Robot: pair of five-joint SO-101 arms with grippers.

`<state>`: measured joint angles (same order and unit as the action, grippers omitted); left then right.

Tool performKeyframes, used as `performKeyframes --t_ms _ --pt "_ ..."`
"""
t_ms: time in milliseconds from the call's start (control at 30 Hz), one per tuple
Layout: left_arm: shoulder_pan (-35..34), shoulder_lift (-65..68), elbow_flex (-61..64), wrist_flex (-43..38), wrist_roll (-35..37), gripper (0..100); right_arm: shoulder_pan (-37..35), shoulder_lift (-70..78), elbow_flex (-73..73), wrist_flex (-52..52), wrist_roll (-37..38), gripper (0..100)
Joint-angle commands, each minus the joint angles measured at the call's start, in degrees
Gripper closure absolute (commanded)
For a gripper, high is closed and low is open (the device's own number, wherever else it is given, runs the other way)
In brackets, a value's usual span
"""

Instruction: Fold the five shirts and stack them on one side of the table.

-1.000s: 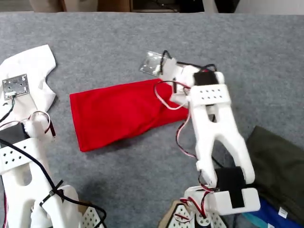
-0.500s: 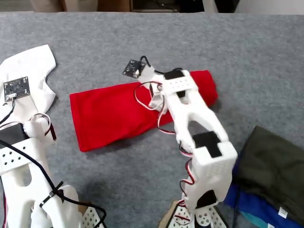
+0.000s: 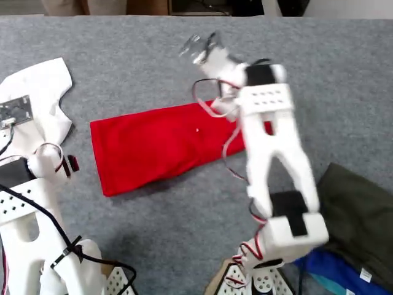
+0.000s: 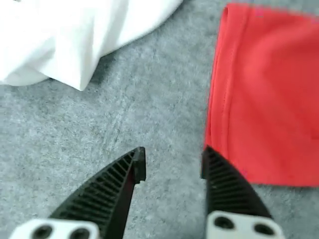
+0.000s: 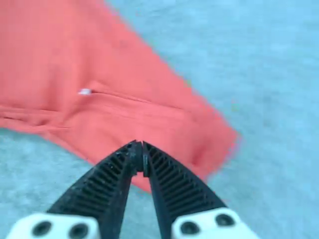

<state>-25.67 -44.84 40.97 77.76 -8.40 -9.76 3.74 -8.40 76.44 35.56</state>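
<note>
We see the grey felt worktop (image 3: 123, 49), with the folded red cloth shirt (image 3: 153, 147) flat at its middle. The crumpled white shirt (image 3: 43, 92) sits far left, and a dark green garment (image 3: 362, 215) touches blue fabric (image 3: 334, 270) far right. The left hand (image 4: 173, 159) gapes open between white and red. The right hand (image 5: 139, 147) is pinched closed and empty above the red shirt. We can't read the shirt's tiny white fleck (image 5: 84, 91).

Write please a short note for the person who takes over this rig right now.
Left claw: open, empty, over bare table between the white shirt and the red shirt.
Right claw: shut, empty, above the red shirt.
Done: red shirt folded to a long strip, mid-table.
Left: finish red, fold white, then the dark green shirt lying over a blue shirt; stack on one side.
</note>
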Motion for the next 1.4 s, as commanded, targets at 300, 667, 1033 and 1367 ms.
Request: performKeyframes --t_ms 300,667,1033,1367 --pt "8.3 26.9 -16.5 2.3 7.0 75 13.2 -5.5 -2.1 -6.9 -3.9 99.3" --pt "8.8 46.7 -30.2 3.8 10.9 76 16.0 -5.4 -3.0 -7.4 -3.9 99.3" --pt "11.4 58.8 -35.2 0.5 10.9 76 17.4 -5.5 -3.0 -8.2 -3.9 99.3" --pt "12.2 64.8 -35.0 -2.9 10.8 76 18.2 -5.4 -3.8 -8.3 -3.9 99.2"
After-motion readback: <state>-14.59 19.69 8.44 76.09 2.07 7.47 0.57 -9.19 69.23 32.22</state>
